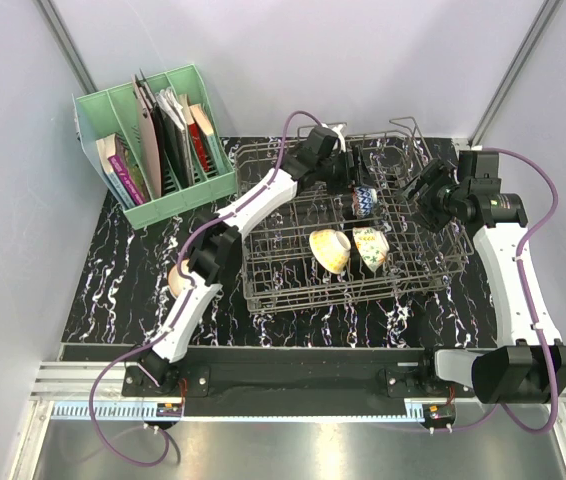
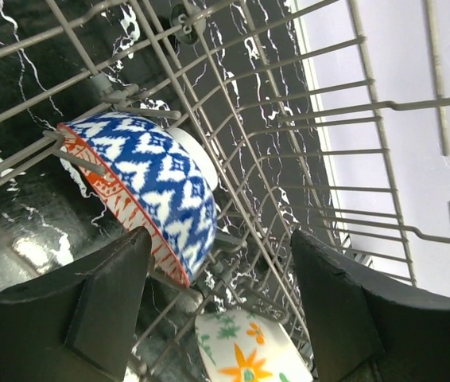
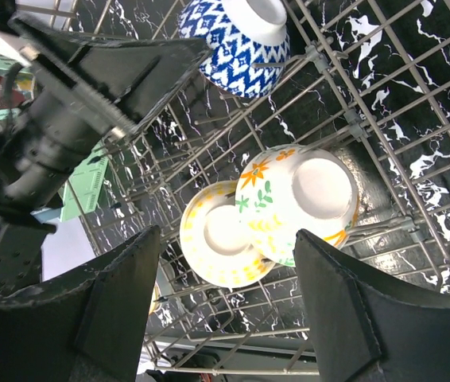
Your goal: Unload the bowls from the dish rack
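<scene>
Blue bowl ahead of left claw

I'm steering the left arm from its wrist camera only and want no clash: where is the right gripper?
Observer: The right gripper hangs open above the right end of the dish rack, apart from the left gripper.
Operator: I see the blue-and-white bowl and a floral bowl. Any more inside?
Observer: Yes, a tan-yellow bowl stands beside the floral one, on the left arm's side.
</scene>
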{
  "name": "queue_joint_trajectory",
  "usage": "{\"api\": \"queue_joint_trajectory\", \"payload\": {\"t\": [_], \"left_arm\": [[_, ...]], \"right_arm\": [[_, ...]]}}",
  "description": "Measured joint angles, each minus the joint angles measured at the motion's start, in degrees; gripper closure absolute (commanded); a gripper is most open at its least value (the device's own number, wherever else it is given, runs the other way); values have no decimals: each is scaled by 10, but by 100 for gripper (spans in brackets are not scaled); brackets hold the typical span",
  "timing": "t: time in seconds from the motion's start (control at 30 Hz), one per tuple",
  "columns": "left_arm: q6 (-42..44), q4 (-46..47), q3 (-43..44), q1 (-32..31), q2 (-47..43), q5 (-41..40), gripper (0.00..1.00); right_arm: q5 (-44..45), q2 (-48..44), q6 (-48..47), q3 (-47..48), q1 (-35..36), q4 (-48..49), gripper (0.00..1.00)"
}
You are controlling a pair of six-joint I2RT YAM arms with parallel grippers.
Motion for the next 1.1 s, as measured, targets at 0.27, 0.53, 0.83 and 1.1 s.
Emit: {"api": "queue_joint_trajectory", "payload": {"t": [0.27, 0.53, 0.83, 1.1], "left_arm": [[-16, 9, -3, -3, 28, 0, 32], [-31, 42, -3, -3, 44, -1, 52], [-67, 90, -3, -19, 58, 8, 100], [-51, 106, -5, -19, 59, -2, 100]], "right_arm": [[0, 0, -6, -7, 0, -9, 23], [0, 0, -8, -12, 0, -17, 23], [1, 0, -12, -16, 0, -19, 23], [1, 0, -12, -20, 0, -19, 23]]}}
